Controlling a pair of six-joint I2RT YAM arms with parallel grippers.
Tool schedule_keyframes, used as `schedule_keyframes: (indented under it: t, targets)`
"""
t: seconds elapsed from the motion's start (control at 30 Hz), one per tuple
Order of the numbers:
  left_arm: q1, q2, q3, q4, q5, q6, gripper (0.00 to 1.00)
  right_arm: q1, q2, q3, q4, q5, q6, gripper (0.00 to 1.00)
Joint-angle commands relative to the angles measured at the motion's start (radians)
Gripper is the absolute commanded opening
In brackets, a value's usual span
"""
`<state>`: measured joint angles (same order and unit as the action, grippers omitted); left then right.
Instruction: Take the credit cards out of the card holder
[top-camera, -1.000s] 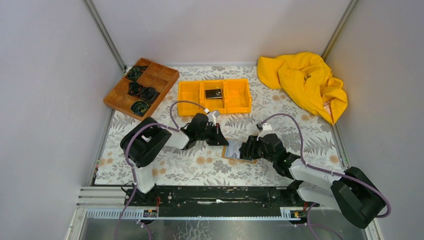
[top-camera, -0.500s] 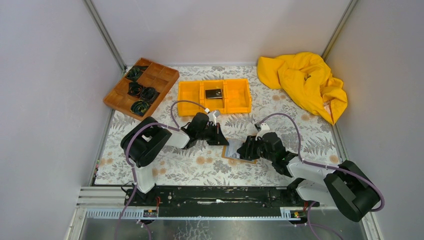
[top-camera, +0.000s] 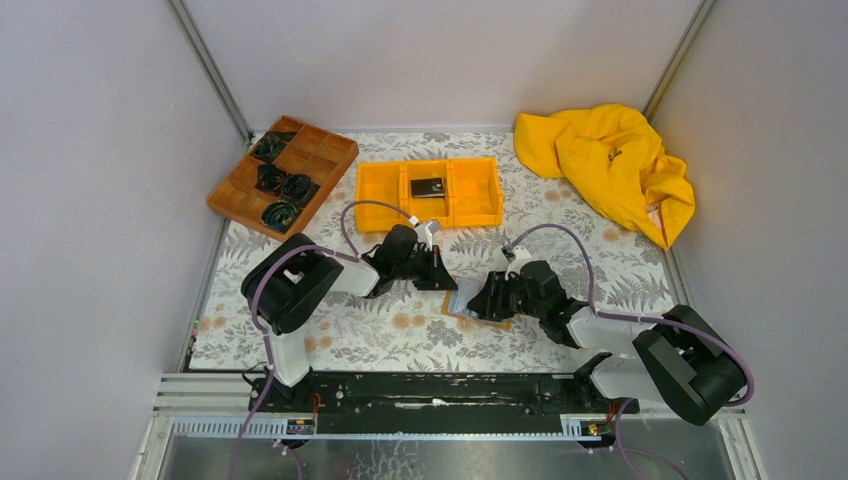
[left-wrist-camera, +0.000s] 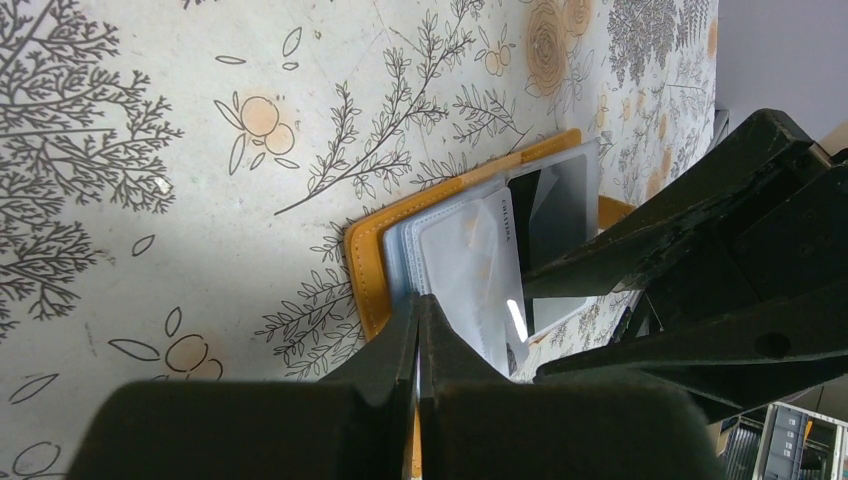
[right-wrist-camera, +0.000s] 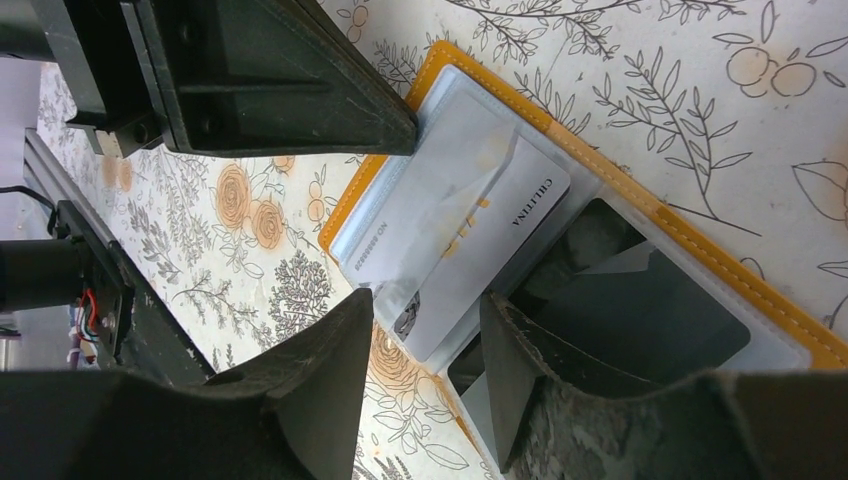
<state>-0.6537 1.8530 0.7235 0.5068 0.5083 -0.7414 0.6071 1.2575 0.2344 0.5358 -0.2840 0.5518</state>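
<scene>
Card holder (top-camera: 462, 300) lies open on the table (top-camera: 400, 330), centre-front, between the two claws. Left claw (top-camera: 441, 281) at its far-left edge, right claw (top-camera: 486, 298) over it. One small black flat thing (top-camera: 428, 187), maybe a card, sits in the middle compartment of the orange bin (top-camera: 380, 195). Wooden tray (top-camera: 230, 195) and yellow cloth (top-camera: 610, 160) well apart, not involved.

Against a second ago: right arm has swung its elbow inward and its claw has crept a bit left over the holder. Left arm, holder and bin look unchanged.

Left wrist: left claw (left-wrist-camera: 418, 303) fully closed, tips pressing on the holder's edge (left-wrist-camera: 365, 262) by the clear pockets, holding nothing. Pale card (left-wrist-camera: 468, 270) and black card (left-wrist-camera: 524, 208) sit in the pockets. Right claw (left-wrist-camera: 700, 270) close beside.

Right wrist: right claw (right-wrist-camera: 425, 330) about half open, straddling the near end of the pale card (right-wrist-camera: 460, 230), which juts from its pocket; cannot tell if the pads touch it. Black card (right-wrist-camera: 640, 315) is in its pocket.

Risks, as I judge them:
- the claw may pinch the clear sleeve along with the card, so the whole holder drags
- left tips hold only the edge, so they could slip and the holder lift
- claws are very near each other; a small sideways move could knock them together
</scene>
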Motion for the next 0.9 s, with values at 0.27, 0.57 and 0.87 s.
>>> schedule_keyframes:
  t: [0.27,0.57,0.87]
  targets:
    - [-0.006,0.013,-0.003,-0.016,-0.018,0.028,0.0,-0.057,0.003,-0.03,0.195,-0.16,0.081,0.53]
    - [-0.039,-0.011,0.015,-0.055,-0.031,0.058,0.0,-0.089,0.086,-0.041,0.305,-0.226,0.15,0.52]
    - [-0.055,-0.049,0.014,-0.075,-0.036,0.068,0.0,-0.157,0.149,-0.079,0.49,-0.289,0.258,0.51]
